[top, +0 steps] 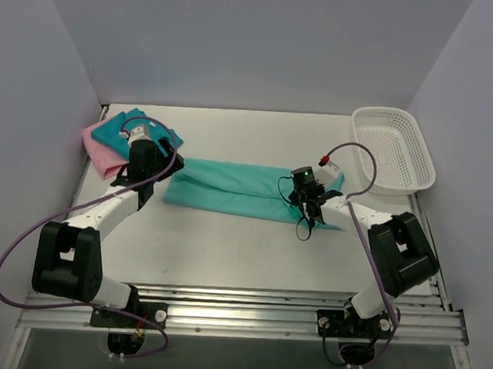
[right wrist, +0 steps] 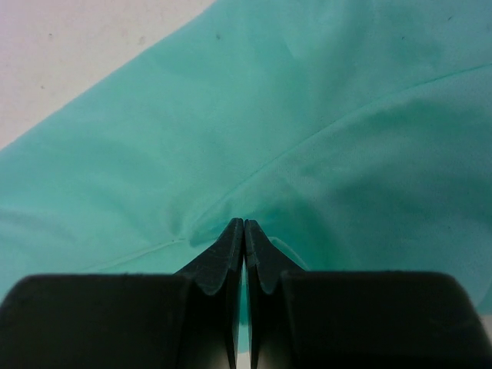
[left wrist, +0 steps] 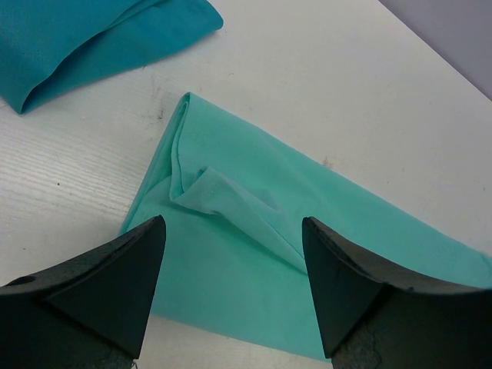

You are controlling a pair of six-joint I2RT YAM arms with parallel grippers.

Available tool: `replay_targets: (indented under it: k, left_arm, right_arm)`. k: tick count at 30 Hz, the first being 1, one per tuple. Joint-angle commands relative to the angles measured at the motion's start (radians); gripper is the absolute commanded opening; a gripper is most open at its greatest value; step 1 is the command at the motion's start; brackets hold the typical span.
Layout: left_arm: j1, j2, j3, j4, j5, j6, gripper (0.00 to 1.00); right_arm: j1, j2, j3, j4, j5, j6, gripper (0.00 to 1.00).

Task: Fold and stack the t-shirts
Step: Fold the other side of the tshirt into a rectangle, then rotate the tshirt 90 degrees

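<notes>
Right end effector (right wrist: 244, 225) low on tee (right wrist: 323, 108)

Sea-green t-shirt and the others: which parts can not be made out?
sea-green t-shirt: right end, top view, partly covered by the right gripper.
pink t-shirt: mostly hidden, top view, under the teal-blue t-shirt and left arm.
teal-blue t-shirt: left wrist view, cut off by the picture's edge.
</notes>
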Motion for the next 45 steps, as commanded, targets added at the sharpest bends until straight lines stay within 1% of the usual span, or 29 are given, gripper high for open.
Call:
replay_targets:
  k: [1, 10, 16, 23, 28, 34, 37, 38, 40, 41, 42, 43, 44, 45]
  left_arm:
    - [0.003, -0.001, 0.027, 0.057, 0.01, 0.01, 0.8]
    - [0.003, 0.007, 0.029, 0.061, 0.016, 0.008, 0.8]
    - [0.003, 0.002, 0.025, 0.061, 0.016, 0.007, 0.8]
    - [0.003, 0.002, 0.022, 0.063, 0.02, 0.005, 0.8]
    - [0.002, 0.001, 0.019, 0.063, 0.019, 0.005, 0.8]
    - [-0.001, -0.004, 0.022, 0.058, 0.016, 0.007, 0.8]
    - [-0.006, -0.007, 0.045, 0.054, 0.026, 0.019, 0.8]
    - [-0.016, -0.005, 0.053, 0.058, 0.046, 0.023, 0.8]
    - [-0.036, 0.008, 0.085, 0.095, 0.092, 0.058, 0.8]
    - [-0.05, 0.04, 0.102, 0.11, 0.117, 0.075, 0.8]
    - [-0.084, 0.068, 0.157, 0.119, 0.211, 0.115, 0.8]
    - [-0.108, 0.097, 0.194, 0.116, 0.25, 0.135, 0.8]
    - [-0.163, 0.164, 0.232, 0.107, 0.284, 0.158, 0.8]
    - [-0.193, 0.201, 0.313, 0.1, 0.36, 0.195, 0.8]
  right_arm:
    - [0.009, 0.031, 0.009, 0.052, 0.007, 0.002, 0.0]
    - [0.033, 0.016, 0.0, 0.057, 0.002, 0.011, 0.0]
    - [0.089, 0.012, -0.037, 0.062, 0.004, 0.047, 0.0]
    - [0.132, 0.084, -0.108, 0.144, -0.018, 0.092, 0.0]
    - [0.205, 0.127, -0.119, 0.178, -0.018, 0.115, 0.0]
    - [0.314, 0.124, -0.053, 0.161, 0.002, 0.129, 0.0]
    - [0.378, 0.077, -0.014, 0.115, 0.02, 0.127, 0.0]
    - [0.413, 0.031, -0.005, 0.073, 0.054, 0.126, 0.0]
    - [0.446, -0.024, 0.018, 0.025, 0.092, 0.121, 0.17]
    - [0.463, -0.082, 0.026, -0.033, 0.138, 0.121, 0.27]
    - [0.496, -0.113, 0.035, -0.061, 0.161, 0.117, 0.49]
    - [0.512, -0.141, 0.055, -0.091, 0.183, 0.117, 0.58]
    - [0.545, -0.2, 0.067, -0.162, 0.238, 0.118, 0.67]
    - [0.566, -0.233, 0.078, -0.214, 0.272, 0.129, 0.69]
